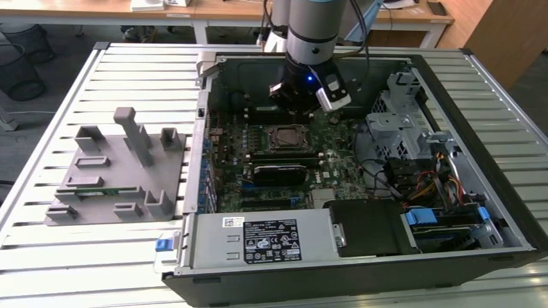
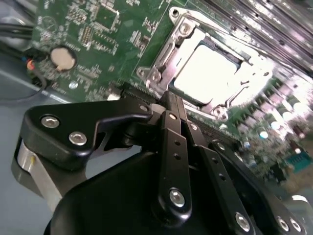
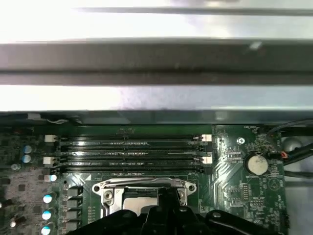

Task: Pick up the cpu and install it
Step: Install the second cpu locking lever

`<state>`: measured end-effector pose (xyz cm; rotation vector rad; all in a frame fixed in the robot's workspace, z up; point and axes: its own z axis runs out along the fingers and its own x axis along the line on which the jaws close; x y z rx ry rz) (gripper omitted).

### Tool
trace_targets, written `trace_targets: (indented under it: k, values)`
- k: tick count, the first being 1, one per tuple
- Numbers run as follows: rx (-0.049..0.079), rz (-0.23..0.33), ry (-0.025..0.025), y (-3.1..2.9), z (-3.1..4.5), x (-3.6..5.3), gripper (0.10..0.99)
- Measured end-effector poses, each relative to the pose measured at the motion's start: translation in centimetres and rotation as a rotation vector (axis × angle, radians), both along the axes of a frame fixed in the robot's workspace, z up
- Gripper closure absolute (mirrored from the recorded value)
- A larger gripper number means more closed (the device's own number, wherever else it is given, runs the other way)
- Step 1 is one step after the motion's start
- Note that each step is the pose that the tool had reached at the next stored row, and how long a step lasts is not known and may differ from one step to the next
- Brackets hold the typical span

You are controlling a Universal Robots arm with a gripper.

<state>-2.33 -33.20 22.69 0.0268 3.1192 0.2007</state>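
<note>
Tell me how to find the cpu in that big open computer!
Look inside the open computer case at the green motherboard on its floor. Near the board's middle, just below the robot's gripper, sits a square metal socket frame. The cpu is the flat, shiny silver square inside that frame; the parts around it are green, black or long and thin.

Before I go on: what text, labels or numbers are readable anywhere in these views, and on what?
No text reads clearly.
Large black-and-white label on the grey metal power supply box: print too small to read.
Small white sticker on the same box: too small to read.
White markings on the green motherboard in the first wrist view: blurred.
</note>
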Motion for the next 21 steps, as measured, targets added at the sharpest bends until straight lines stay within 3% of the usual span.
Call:
trace_targets:
  k: [2, 6, 16, 21]
  values:
    - [0.001, 0.0, 0.0, 0.0, 0.84, 0.0, 0.973]
    - [0.001, 0.0, 0.0001, -0.17, 1.17, 0.01, 0.973]
    - [0.0, 0.0, 0.0005, -3.25, 1.15, 0.0, 0.973]
    - [0.0, 0.0, 0.0004, -4.17, 1.15, 0.0, 0.973]
